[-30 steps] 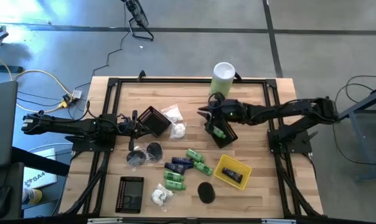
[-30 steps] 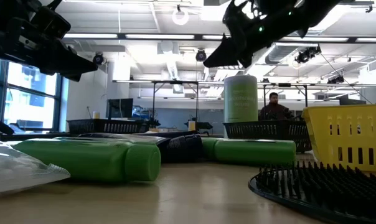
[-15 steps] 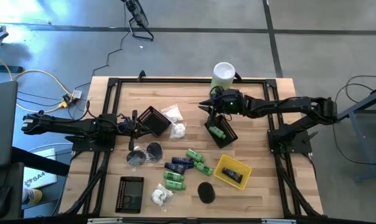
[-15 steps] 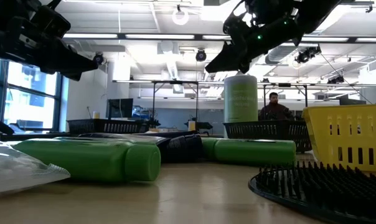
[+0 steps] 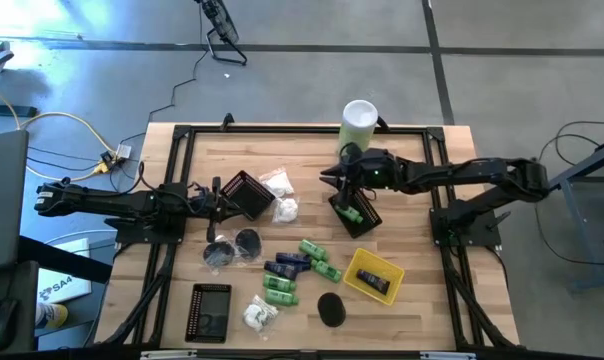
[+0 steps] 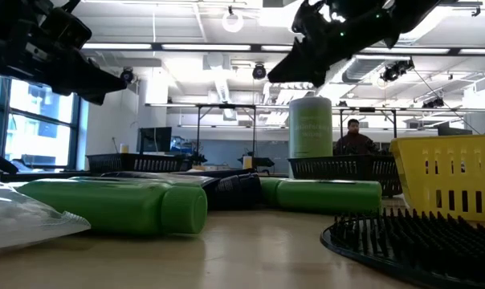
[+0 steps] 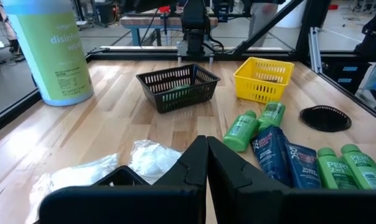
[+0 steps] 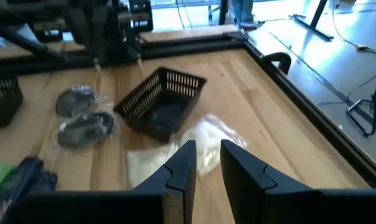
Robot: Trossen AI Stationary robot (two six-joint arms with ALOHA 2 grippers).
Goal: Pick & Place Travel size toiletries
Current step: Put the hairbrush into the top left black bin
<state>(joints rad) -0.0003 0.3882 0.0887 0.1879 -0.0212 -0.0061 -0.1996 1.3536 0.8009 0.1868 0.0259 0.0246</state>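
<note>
The travel size toiletries [image 5: 292, 265] lie scattered over the middle and near part of the desk [image 5: 402, 230]. The green bottles [image 5: 319, 257] lie flat on their sides, mostly on a slant, and in the left wrist view most of their caps point away from the left arm. The navy tubes [image 7: 281, 160] lie flat alongside them, long axes roughly parallel. One more green bottle [image 5: 351, 211] rests inside a black basket [image 5: 366, 220] on the right, its long axis along the basket's length. White crinkly packets [image 5: 279, 195] sit beside a second black basket [image 5: 244, 193], another white packet [image 5: 259, 315] lies at the near edge, and two flat dark discs in clear wrap [image 5: 232, 248] lie near the left arm.

A tall white-and-green canister [image 5: 359, 122] stands upright at the far edge, just behind the right gripper. A black round lid [image 5: 330, 308] and a third black basket [image 5: 208, 311] lie toward the near edge.

The right gripper [image 5: 334, 179] hovers above the black basket holding the bottle, its fingers [image 8: 182, 165] parted by a narrow gap; nothing appears to be held, though the view between them is limited. The left gripper [image 5: 218, 198] waits at the left, fingers pressed together, empty.
</note>
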